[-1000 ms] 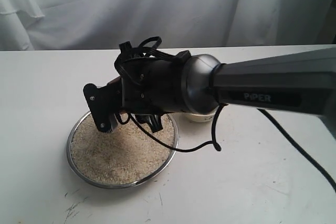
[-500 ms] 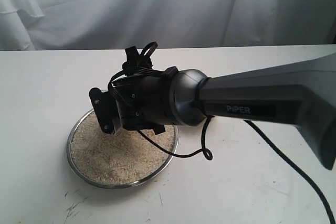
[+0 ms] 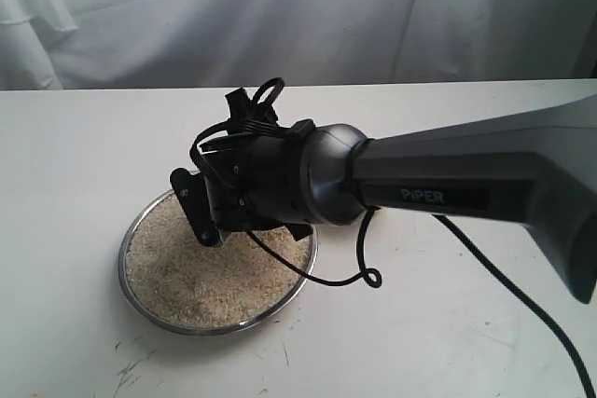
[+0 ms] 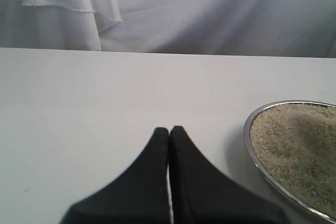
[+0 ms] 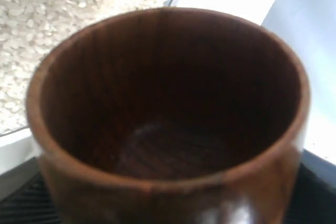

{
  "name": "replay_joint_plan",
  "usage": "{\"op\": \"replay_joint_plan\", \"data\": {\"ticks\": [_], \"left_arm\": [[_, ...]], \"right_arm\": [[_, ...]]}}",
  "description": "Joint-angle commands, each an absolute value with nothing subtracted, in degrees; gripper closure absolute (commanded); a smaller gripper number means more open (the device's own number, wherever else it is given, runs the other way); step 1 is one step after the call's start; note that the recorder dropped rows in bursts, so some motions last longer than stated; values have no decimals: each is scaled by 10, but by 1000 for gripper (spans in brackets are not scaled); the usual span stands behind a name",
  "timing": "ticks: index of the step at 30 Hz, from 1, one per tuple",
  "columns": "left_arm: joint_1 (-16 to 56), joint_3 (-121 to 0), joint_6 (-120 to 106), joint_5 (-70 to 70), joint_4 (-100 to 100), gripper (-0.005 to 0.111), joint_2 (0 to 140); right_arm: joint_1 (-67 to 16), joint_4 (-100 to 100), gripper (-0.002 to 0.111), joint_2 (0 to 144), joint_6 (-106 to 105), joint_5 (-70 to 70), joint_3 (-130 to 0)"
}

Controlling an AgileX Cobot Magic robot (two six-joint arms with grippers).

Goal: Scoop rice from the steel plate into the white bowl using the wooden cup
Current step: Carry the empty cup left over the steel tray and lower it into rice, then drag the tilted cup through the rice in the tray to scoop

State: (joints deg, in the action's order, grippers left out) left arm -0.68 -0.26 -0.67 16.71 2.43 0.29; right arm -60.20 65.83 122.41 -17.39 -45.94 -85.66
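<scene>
One cup (image 5: pixel 168 114) hovering over the rice (image 3: pixel 201 277).
Right pincer (image 3: pixel 210 221) grips the cup above the plate (image 3: pixel 187 326); left pincer (image 4: pixel 169 129) is pinched closed on nothing, high and well away from the plate.

The right arm (image 3: pixel 438 188) bars the steel plate's (image 3: pixel 122 272) far and right sides; bare table (image 3: pixel 75 137) lies open left and near.
</scene>
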Motion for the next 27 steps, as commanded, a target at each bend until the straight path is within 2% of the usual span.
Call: {"op": "replay_joint_plan", "data": {"ticks": [1, 16, 27], "left_arm": [[-6, 0, -5, 163, 25, 107, 0], [-6, 0, -5, 163, 25, 107, 0], [-6, 0, -5, 163, 25, 107, 0]], "right_arm": [[-604, 636, 108, 1223, -235, -447, -862], [-603, 678, 108, 1290, -239, -467, -926], [-603, 666, 108, 1316, -236, -446, -926]]}}
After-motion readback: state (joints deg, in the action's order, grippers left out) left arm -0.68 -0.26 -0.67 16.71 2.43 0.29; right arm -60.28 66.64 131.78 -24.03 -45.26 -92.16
